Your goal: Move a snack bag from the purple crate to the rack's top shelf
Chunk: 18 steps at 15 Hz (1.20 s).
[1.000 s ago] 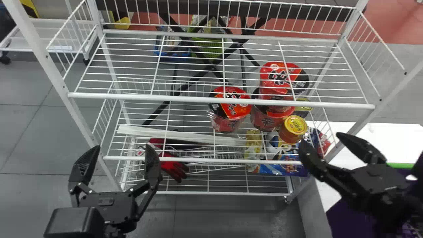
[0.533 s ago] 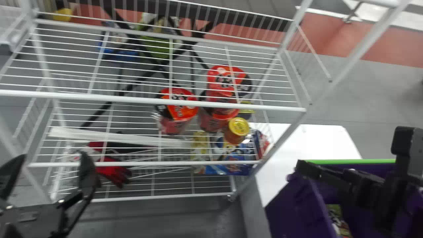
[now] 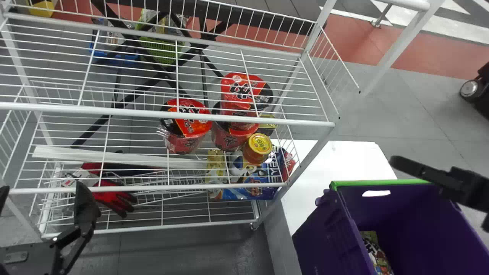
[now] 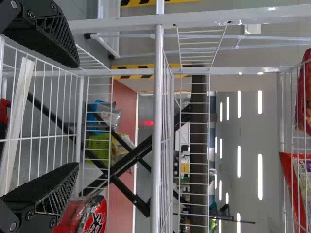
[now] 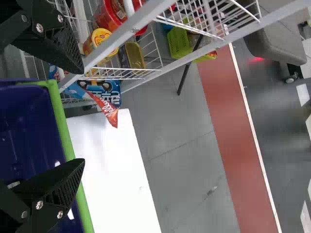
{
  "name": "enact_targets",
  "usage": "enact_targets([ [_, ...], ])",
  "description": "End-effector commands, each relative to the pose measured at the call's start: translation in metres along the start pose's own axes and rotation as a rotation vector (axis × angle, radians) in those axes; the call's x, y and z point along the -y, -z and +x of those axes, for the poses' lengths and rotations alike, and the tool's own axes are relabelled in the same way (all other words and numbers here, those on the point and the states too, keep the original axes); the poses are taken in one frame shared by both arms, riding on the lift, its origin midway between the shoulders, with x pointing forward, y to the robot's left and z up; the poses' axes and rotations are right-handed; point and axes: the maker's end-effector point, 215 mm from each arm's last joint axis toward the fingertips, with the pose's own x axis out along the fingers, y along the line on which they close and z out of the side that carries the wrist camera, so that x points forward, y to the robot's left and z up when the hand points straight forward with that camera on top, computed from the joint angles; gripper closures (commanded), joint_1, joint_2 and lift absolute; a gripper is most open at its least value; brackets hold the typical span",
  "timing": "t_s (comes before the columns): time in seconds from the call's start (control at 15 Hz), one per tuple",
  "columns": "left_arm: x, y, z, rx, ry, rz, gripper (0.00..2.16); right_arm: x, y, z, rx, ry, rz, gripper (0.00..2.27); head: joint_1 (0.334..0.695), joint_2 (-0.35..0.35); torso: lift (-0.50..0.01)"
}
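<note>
In the head view my left gripper [image 3: 42,202] stands open before the rack [image 3: 168,187], partly cut off at the left edge. My right gripper [image 3: 439,179] reaches in from the right edge, above the far side of the purple crate [image 3: 366,184]. A colourful snack bag [image 3: 376,254] lies down inside the crate, by its left wall. The left wrist view has the left gripper [image 4: 75,115] with its fingers wide apart, and red snack bags [image 4: 295,189] behind wires high on the rack. Over the crate's green rim [image 5: 73,141], the right gripper [image 5: 81,116] is open and holds nothing.
Red noodle cups [image 3: 187,126] and a yellow-lidded jar [image 3: 258,147] stand on a rack shelf. Snack packs [image 3: 248,187] and red gloves [image 3: 114,198] lie lower. A rack post [image 3: 305,164] rises beside the white table [image 3: 344,156], left of the crate.
The head view has swung to the right, so the rack and left gripper sit farther left and the crate's inside has come into view. The right gripper has moved rightward relative to the rack.
</note>
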Motion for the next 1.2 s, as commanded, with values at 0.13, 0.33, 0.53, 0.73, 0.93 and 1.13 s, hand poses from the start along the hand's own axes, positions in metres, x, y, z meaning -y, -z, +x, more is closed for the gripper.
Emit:
enact_targets([
  [0.13,0.001,0.008,0.0,-0.012,0.001,0.005,0.09,0.066,-0.008,-0.003,-0.089,-0.023,0.073,0.19,0.695,-0.35,-0.451],
  [0.33,0.007,0.012,0.0,-0.019,0.006,0.004,0.09,0.089,-0.009,0.001,-0.148,-0.069,0.016,0.19,0.695,-0.35,-0.451],
  [0.53,0.007,0.014,-0.001,-0.021,0.006,0.007,0.09,0.101,-0.002,0.021,-0.216,-0.116,-0.178,0.19,0.695,-0.35,-0.451],
  [0.73,0.006,0.015,-0.001,-0.024,0.002,0.006,0.09,0.119,0.033,0.05,-0.346,-0.1,-0.376,0.06,0.695,-0.35,-0.451],
  [0.93,0.007,0.02,0.001,-0.03,0.004,0.003,0.09,0.137,0.084,0.062,-0.496,-0.07,-0.412,0.0,0.695,-0.35,-0.451],
  [1.13,0.007,0.022,0.003,-0.032,0.005,0.009,0.09,0.159,0.119,0.06,-0.589,-0.034,-0.388,0.0,0.695,-0.35,-0.451],
])
